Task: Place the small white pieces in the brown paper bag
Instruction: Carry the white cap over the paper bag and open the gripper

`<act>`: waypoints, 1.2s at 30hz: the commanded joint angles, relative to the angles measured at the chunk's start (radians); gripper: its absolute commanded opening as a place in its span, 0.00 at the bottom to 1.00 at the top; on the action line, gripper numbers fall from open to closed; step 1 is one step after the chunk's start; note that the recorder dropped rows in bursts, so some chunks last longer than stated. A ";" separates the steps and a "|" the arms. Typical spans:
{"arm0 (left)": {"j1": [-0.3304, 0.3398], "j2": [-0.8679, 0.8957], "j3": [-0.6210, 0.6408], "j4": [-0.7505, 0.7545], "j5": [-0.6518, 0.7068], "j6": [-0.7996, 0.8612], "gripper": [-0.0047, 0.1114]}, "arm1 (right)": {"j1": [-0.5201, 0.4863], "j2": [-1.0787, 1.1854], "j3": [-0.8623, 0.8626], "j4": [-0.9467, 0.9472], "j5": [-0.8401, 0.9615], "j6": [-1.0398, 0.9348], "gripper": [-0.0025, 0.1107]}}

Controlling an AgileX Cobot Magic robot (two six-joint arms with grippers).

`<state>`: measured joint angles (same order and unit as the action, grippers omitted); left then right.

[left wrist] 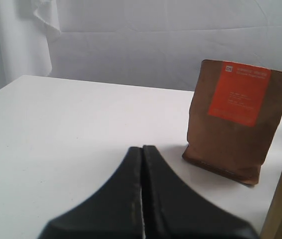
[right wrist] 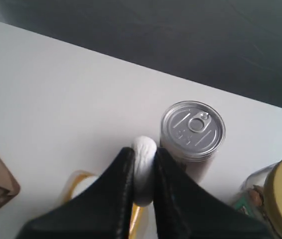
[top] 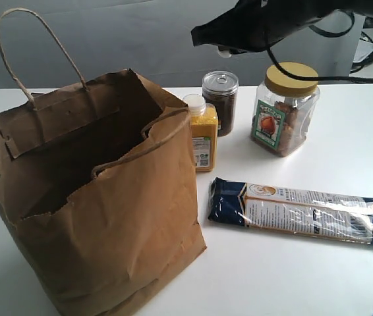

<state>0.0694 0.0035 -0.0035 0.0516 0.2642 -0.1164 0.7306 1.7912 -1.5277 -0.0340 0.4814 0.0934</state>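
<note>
**A:** What is the left side doing?

**B:** The left gripper (left wrist: 142,167) is hanging well above the white table (left wrist: 56,139). Its jaws are pressing together with nothing between them. A brown pouch (left wrist: 235,124) with an orange label is standing upright near it.

**A:** And across the table?

**B:** The brown paper bag (top: 101,217) is standing open at the far left, its rim torn and one handle sticking up. A yellow bottle (top: 203,135) is standing just beside the bag's right wall. Behind the bottle a can (top: 220,99) with a pull-tab lid is standing. Further right a jar (top: 285,112) with a yellow lid is standing. A long packet (top: 302,210) is lying flat in front of them.

**A:** Where is the piece?

**B:** One small white piece (right wrist: 144,144) is being pinched between the jaws of the right gripper (right wrist: 143,154). That gripper is hanging in the air above the can and the bottle, to the right of the bag's mouth.
</note>
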 commanded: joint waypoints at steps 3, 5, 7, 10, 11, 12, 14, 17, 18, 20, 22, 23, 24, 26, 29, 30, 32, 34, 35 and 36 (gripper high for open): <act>-0.004 -0.003 0.004 -0.008 -0.003 -0.004 0.04 | 0.107 -0.246 0.204 -0.017 -0.095 0.018 0.12; -0.004 -0.003 0.004 -0.008 -0.003 -0.004 0.04 | 0.148 -0.294 0.242 -0.017 -0.096 0.018 0.12; -0.004 -0.003 0.004 -0.008 -0.003 -0.004 0.04 | 0.196 -0.327 0.264 -0.017 -0.103 0.018 0.12; -0.004 -0.003 0.004 -0.008 -0.003 -0.004 0.04 | 0.274 -0.349 0.275 -0.017 -0.099 0.022 0.12; -0.004 -0.003 0.004 -0.008 -0.003 -0.004 0.04 | 0.301 -0.353 0.275 -0.017 -0.099 0.024 0.12; -0.004 -0.003 0.004 -0.008 -0.003 -0.004 0.04 | 0.324 -0.353 0.275 -0.017 -0.099 0.027 0.12; -0.004 -0.003 0.004 -0.008 -0.003 -0.004 0.04 | 0.376 -0.353 0.275 -0.017 -0.108 0.030 0.12; -0.004 -0.003 0.004 -0.008 -0.003 -0.004 0.04 | 0.437 -0.353 0.275 -0.017 -0.130 0.040 0.12; -0.004 -0.003 0.004 -0.008 -0.003 -0.004 0.04 | 0.451 -0.353 0.275 -0.017 -0.135 0.040 0.12; -0.004 -0.003 0.004 -0.008 -0.003 -0.004 0.04 | 0.480 -0.353 0.275 -0.017 -0.143 0.040 0.12; -0.004 -0.003 0.004 -0.008 -0.003 -0.004 0.04 | 0.501 -0.353 0.275 -0.017 -0.147 0.040 0.13; -0.004 -0.003 0.004 -0.008 -0.003 -0.004 0.04 | 0.508 -0.353 0.275 -0.017 -0.147 0.040 0.14; -0.004 -0.003 0.004 -0.008 -0.003 -0.004 0.04 | 0.514 -0.353 0.275 -0.013 -0.147 0.040 0.16; -0.004 -0.003 0.004 -0.008 -0.003 -0.004 0.04 | 0.519 -0.353 0.275 -0.007 -0.147 0.042 0.24; -0.004 -0.003 0.004 -0.008 -0.003 -0.004 0.04 | 0.519 -0.353 0.275 0.000 -0.145 0.042 0.41; -0.004 -0.003 0.004 -0.008 -0.003 -0.004 0.04 | 0.519 -0.353 0.275 0.000 -0.142 0.049 0.48; -0.004 -0.003 0.004 -0.008 -0.003 -0.004 0.04 | 0.519 -0.353 0.275 0.000 -0.141 0.066 0.60; -0.004 -0.003 0.004 -0.008 -0.003 -0.004 0.04 | 0.519 -0.353 0.275 -0.002 -0.141 0.073 0.67; -0.004 -0.003 0.004 -0.008 -0.003 -0.004 0.04 | 0.519 -0.353 0.275 -0.002 -0.141 0.073 0.68; -0.004 -0.003 0.004 -0.008 -0.003 -0.004 0.04 | 0.519 -0.353 0.275 -0.002 -0.141 0.073 0.68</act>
<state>0.0694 0.0035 -0.0035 0.0516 0.2642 -0.1164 1.2447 1.4472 -1.2591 -0.0374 0.3481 0.1580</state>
